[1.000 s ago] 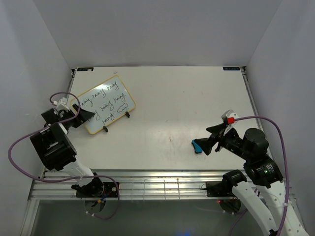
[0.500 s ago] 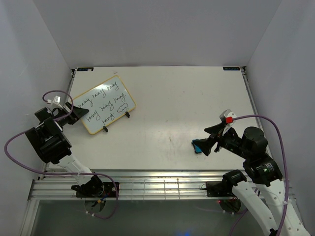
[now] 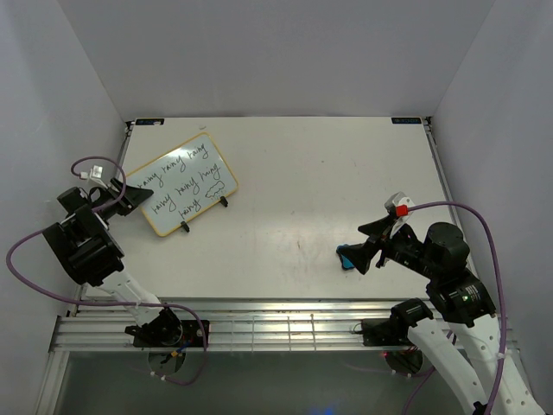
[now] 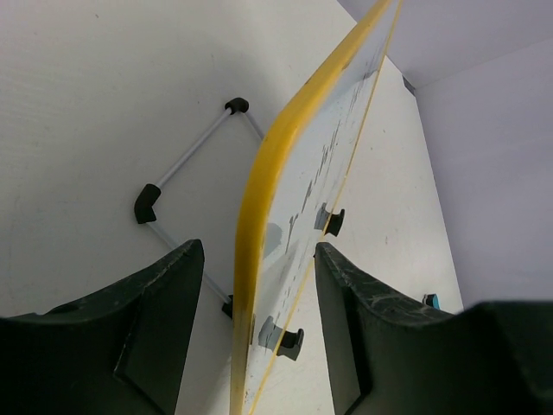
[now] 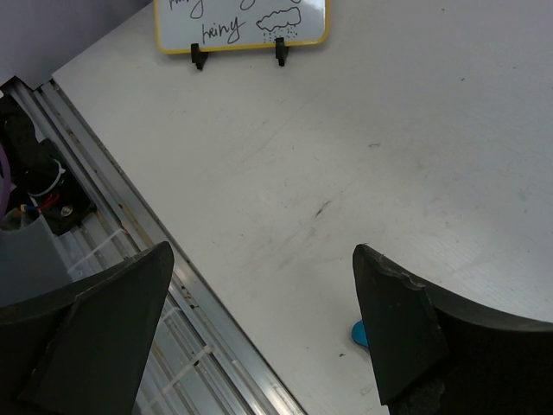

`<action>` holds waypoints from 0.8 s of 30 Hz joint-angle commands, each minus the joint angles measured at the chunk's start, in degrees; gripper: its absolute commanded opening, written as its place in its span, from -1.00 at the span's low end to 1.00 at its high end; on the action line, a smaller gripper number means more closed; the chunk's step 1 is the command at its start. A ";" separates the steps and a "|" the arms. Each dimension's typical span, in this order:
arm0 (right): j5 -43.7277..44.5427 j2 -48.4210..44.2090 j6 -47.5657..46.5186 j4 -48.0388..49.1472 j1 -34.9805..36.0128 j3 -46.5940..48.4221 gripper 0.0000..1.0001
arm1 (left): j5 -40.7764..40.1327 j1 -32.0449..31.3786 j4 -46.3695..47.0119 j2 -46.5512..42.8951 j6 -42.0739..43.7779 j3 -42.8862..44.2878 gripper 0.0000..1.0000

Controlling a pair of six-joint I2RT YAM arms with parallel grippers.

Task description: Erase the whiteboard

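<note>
Top external: whiteboard [image 3: 183,182] at 10 o'clock on table [image 3: 328,173], propped on small black feet [image 3: 184,228], black handwriting across face. My left gripper [image 3: 138,192] at board's 9 o'clock edge. Left wrist: yellow rim [image 4: 259,216] runs edge-on between my left fingers [image 4: 155,328], jaws spread, gap either side, no contact seen. My right gripper [image 3: 370,246] well apart at table's 4 o'clock, jaws wide. Blue eraser [image 3: 346,258] on the table well below it, not clamped.
</note>
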 commanded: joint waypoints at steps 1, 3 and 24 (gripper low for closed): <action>-1.09 -0.04 -0.40 1.80 0.16 1.52 0.80 | 3.23 0.35 2.51 0.63 -0.33 0.70 0.29; -1.09 -0.04 -0.40 1.80 0.25 1.52 0.80 | 3.23 0.35 3.22 0.63 -0.42 0.00 0.29; -0.57 -0.22 -0.66 1.45 0.16 1.43 0.80 | 3.75 0.35 6.91 1.51 -2.35 -2.29 0.16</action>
